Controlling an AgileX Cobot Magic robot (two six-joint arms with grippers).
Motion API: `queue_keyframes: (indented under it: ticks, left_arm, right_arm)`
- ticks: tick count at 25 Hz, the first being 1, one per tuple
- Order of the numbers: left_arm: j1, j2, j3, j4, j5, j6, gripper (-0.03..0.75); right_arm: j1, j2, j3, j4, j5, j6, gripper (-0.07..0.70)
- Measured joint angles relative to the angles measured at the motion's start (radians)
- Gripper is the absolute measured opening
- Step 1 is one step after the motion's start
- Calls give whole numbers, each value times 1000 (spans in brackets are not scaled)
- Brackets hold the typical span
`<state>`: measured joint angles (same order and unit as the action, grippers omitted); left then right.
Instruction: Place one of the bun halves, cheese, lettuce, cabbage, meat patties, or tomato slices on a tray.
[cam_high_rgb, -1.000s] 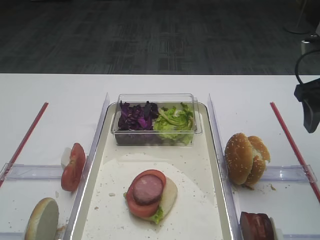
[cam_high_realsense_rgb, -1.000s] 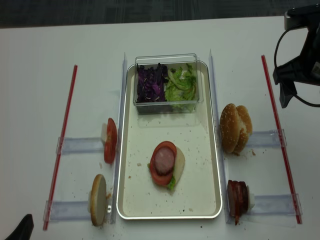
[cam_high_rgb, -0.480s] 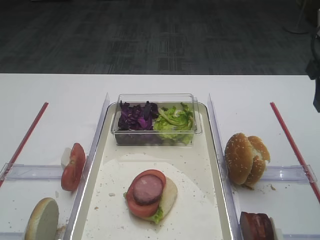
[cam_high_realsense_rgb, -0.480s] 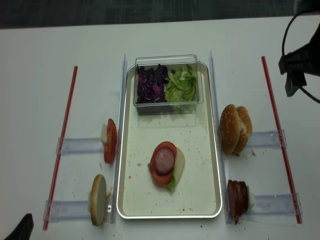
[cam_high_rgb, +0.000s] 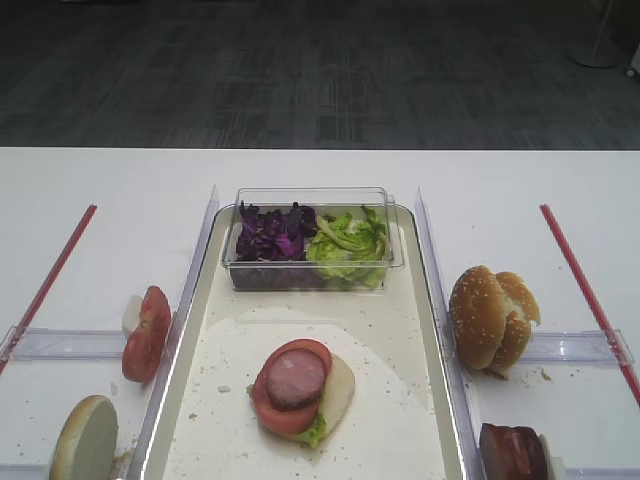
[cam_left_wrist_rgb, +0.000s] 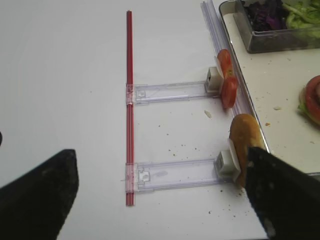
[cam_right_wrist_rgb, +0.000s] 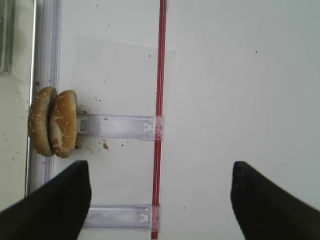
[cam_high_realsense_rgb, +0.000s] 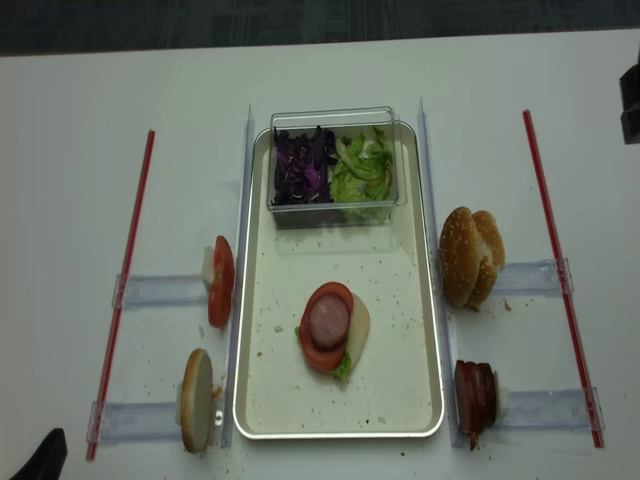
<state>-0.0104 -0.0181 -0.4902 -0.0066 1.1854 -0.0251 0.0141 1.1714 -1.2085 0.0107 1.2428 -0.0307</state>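
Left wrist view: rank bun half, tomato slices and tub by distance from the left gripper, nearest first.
1. Bun half: lower right, right next to the left gripper.
2. Tomato slices: on the next holder further out, right of centre.
3. Tub: top right, on the tray.

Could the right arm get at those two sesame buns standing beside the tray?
Probably yes. The right gripper hangs open above bare table, and the sesame buns stand upright against their clear holder, with nothing over them.

Gleaming silvery around the crumb-speckled matt cream tray (cam_high_realsense_rgb: 255, 380); showing clear glossy plastic in the tub (cam_high_realsense_rgb: 334, 205); looking smooth, matt white across the worktop (cam_high_realsense_rgb: 70, 180).
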Motion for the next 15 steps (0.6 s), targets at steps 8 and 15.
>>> queue_keyframes:
  ticks: [8,15]
  left_arm:
    - [0,0,0,0,0,0,618]
    - [0,0,0,0,0,0,618]
  right_arm:
    - [0,-214,0,-11,17,2,592]
    - [0,-410,44,-38,23,2,588]
